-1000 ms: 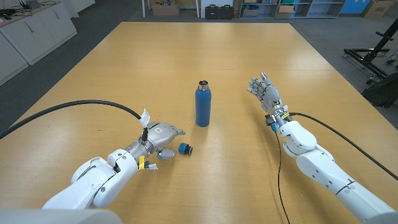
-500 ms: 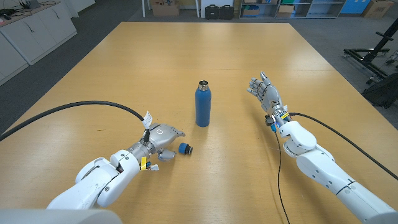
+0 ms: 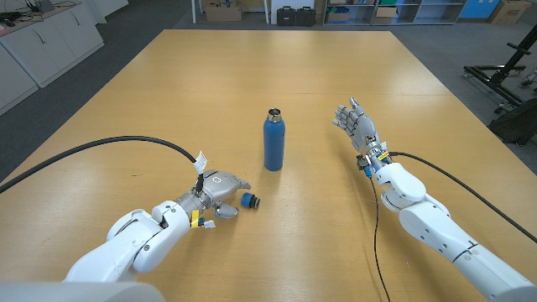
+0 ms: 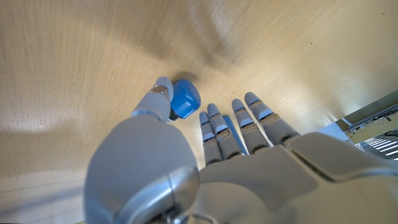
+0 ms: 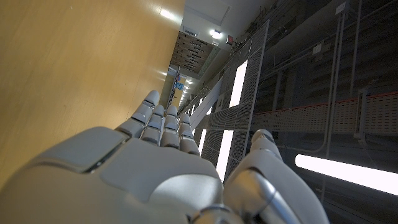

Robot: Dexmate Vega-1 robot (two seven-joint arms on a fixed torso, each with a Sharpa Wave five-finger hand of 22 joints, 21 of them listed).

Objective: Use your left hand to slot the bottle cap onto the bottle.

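Bottle cap seemingly touches left hand's thumb.

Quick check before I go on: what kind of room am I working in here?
Probably a lab or workshop: a big wooden table, shelves with boxes and cases along the far wall, white cabinets at one side, equipment stands at the other.

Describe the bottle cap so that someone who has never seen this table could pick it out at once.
On the wooden table stands an open blue bottle near the middle. Nearer the robot and slightly to its left, just beyond the left hand, lies the cap. It is the one small, round, blue thing lying loose on the wood.
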